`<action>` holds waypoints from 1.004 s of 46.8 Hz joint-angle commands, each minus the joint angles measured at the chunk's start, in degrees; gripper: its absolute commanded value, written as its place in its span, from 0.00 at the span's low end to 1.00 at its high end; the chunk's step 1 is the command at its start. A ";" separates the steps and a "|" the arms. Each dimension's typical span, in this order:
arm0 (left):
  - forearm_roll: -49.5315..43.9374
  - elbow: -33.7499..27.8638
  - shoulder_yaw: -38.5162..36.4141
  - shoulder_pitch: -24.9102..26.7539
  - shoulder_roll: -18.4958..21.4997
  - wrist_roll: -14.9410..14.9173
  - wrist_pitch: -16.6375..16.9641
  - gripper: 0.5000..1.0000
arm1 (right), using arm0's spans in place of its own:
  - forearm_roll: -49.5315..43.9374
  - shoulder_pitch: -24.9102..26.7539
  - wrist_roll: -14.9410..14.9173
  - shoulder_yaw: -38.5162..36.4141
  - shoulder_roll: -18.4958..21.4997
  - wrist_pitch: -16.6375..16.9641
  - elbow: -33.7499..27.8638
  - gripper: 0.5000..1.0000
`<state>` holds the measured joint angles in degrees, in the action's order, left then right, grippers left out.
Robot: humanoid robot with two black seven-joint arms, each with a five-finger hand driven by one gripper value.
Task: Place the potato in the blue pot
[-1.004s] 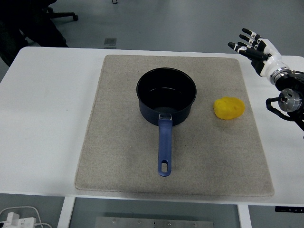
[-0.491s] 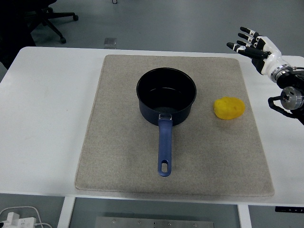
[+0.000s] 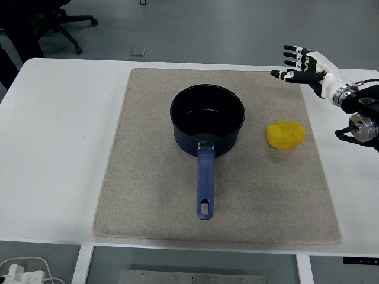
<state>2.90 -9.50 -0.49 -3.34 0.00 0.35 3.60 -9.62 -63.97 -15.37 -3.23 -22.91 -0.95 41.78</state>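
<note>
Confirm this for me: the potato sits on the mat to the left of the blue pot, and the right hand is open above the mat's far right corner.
Not quite. In the head view the potato sits on the mat to the right of the blue pot, not the left. The rest holds: the right hand is open, fingers spread, above the mat's far right corner.

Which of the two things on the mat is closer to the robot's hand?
The yellow potato. It lies on the mat's right side, below the open right hand; the blue pot sits farther left, mid-mat.
</note>
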 commanded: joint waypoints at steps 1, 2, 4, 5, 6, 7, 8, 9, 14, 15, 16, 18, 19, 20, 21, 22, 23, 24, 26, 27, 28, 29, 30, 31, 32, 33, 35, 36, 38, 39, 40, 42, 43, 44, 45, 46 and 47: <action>0.00 0.00 -0.04 0.00 0.00 0.00 0.01 0.99 | -1.54 -2.12 -0.10 3.40 -0.64 0.16 0.32 0.84; 0.00 0.09 -0.04 0.00 0.00 0.00 0.01 0.99 | -2.07 -2.56 -0.18 4.45 -0.90 0.16 0.49 0.84; -0.08 0.00 -0.04 0.00 0.00 0.00 0.01 0.99 | -3.21 -3.70 -0.19 6.56 -1.52 0.51 1.19 0.84; 0.00 0.00 -0.04 0.00 0.00 0.00 0.01 0.99 | -3.74 -4.32 -0.27 7.62 -1.87 0.77 1.63 0.84; 0.00 0.00 -0.04 0.00 0.00 0.00 0.01 0.99 | -4.26 -4.93 -0.27 8.59 -2.13 1.04 1.99 0.84; 0.00 0.00 -0.04 0.00 0.00 0.00 0.01 0.99 | -4.70 -5.46 -0.27 9.64 -2.48 1.30 2.34 0.84; 0.00 0.00 -0.04 0.00 0.00 0.00 0.01 0.99 | -5.14 -6.07 -0.36 10.61 -2.75 1.48 2.51 0.84; 0.00 0.00 -0.04 0.00 0.00 0.00 0.01 0.99 | -5.58 -6.51 -0.36 11.40 -3.10 1.74 2.78 0.84; 0.00 0.00 -0.04 0.08 0.00 0.00 0.01 0.99 | -7.34 -8.36 -1.94 14.39 -4.86 3.67 4.01 0.84; 0.00 0.00 -0.04 0.08 0.00 0.00 0.01 0.99 | -7.78 -8.63 -2.20 14.83 -5.21 4.20 4.27 0.84; -0.08 0.00 -0.04 0.08 0.00 0.00 0.01 0.99 | -8.31 -8.80 -2.47 15.36 -5.56 4.55 4.45 0.84; -0.08 0.09 0.05 0.08 0.00 0.00 0.01 0.99 | -9.36 -9.07 -2.91 16.24 -6.26 5.26 4.97 0.84; 0.00 0.09 0.05 0.08 0.00 0.00 0.01 0.99 | -9.80 -9.33 -3.08 16.68 -6.53 5.52 5.33 0.84; 0.00 0.00 -0.04 0.08 0.00 0.00 0.01 0.99 | -10.41 -9.51 -3.35 16.94 -6.88 5.78 5.76 0.84; 0.00 0.00 0.05 0.00 0.00 0.00 0.01 0.99 | -11.03 -9.68 -3.52 17.29 -7.23 6.05 6.20 0.84; -0.08 0.00 0.05 0.08 0.00 0.00 0.01 0.99 | -11.64 -9.77 -3.70 17.73 -7.67 6.31 6.64 0.84; 0.00 0.00 -0.04 0.08 0.00 0.00 0.01 0.99 | -12.43 -9.95 -4.05 18.08 -8.11 6.49 7.17 0.84; 0.00 0.09 0.05 0.08 0.00 0.00 0.01 0.99 | -13.22 -10.12 -4.40 18.52 -8.55 6.84 7.70 0.84; 0.00 0.00 -0.04 0.08 0.00 0.00 0.01 0.99 | -14.81 -10.56 -5.02 19.31 -9.34 7.28 8.66 0.84; 0.00 0.00 -0.04 0.08 0.00 0.00 0.01 0.99 | -15.51 -10.65 -5.37 19.58 -9.69 7.45 9.10 0.84; 0.00 0.00 -0.04 0.08 0.00 0.00 0.01 0.99 | -16.13 -10.74 -5.72 19.93 -10.04 7.63 9.54 0.84; 0.00 0.00 -0.04 0.08 0.00 0.00 0.01 0.99 | -16.66 -10.74 -6.07 20.28 -10.39 7.72 10.07 0.84; 0.00 0.00 -0.04 0.08 0.00 0.00 0.01 0.99 | -17.18 -10.74 -6.33 20.55 -10.75 7.89 10.60 0.84; 0.00 0.00 -0.04 0.08 0.00 0.00 0.01 0.99 | -17.80 -10.74 -6.60 20.90 -11.27 8.16 11.12 0.84; 0.00 0.00 -0.04 0.08 0.00 0.00 0.01 0.99 | -18.24 -10.82 -6.78 21.16 -11.71 8.33 11.65 0.84; 0.00 0.00 -0.04 0.17 0.00 0.00 0.01 0.99 | -18.68 -10.74 -6.86 21.42 -12.15 8.51 12.09 0.84; 0.00 0.00 -0.04 0.17 0.00 0.00 0.01 0.99 | -19.47 -10.82 -6.95 21.78 -13.12 8.60 13.06 0.84; 0.00 0.00 -0.04 0.17 0.00 0.00 0.01 0.99 | -19.91 -10.83 -7.04 21.87 -13.47 8.60 13.67 0.84; 0.00 0.00 -0.04 0.17 0.00 0.00 0.01 0.99 | -20.70 -10.74 -7.04 22.04 -14.26 8.60 14.82 0.84; 0.00 0.00 -0.04 0.17 0.00 0.00 0.01 0.99 | -21.14 -10.82 -7.04 22.22 -14.61 8.60 15.43 0.84; 0.00 0.00 -0.04 0.17 0.00 0.00 0.01 0.99 | -21.40 -10.83 -7.13 22.39 -15.05 8.60 16.05 0.84; 0.00 0.00 -0.04 0.17 0.00 0.00 0.01 0.99 | -21.67 -10.82 -7.22 22.74 -15.76 8.60 17.01 0.84; 0.00 0.00 0.05 0.17 0.00 0.00 0.01 0.99 | -21.76 -10.74 -7.22 22.75 -15.93 8.60 17.37 0.84; 0.00 0.00 -0.04 0.17 0.00 0.00 0.01 0.99 | -21.85 -10.82 -7.30 22.83 -16.20 8.60 17.63 0.84; 0.00 0.00 -0.04 0.17 0.00 0.00 0.01 0.99 | -22.11 -10.74 -7.39 22.83 -16.37 8.60 17.98 0.84; 0.00 0.00 0.05 0.17 0.00 0.00 0.01 0.99 | -22.46 -10.74 -7.48 22.83 -16.55 8.60 18.25 0.84; 0.00 0.00 0.05 0.17 0.00 0.00 0.01 0.99 | -22.72 -10.74 -7.57 22.83 -16.72 8.60 18.51 0.84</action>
<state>2.90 -9.49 -0.53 -3.17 0.00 0.35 3.62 -31.60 -74.78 -22.70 19.56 -39.10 7.67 59.46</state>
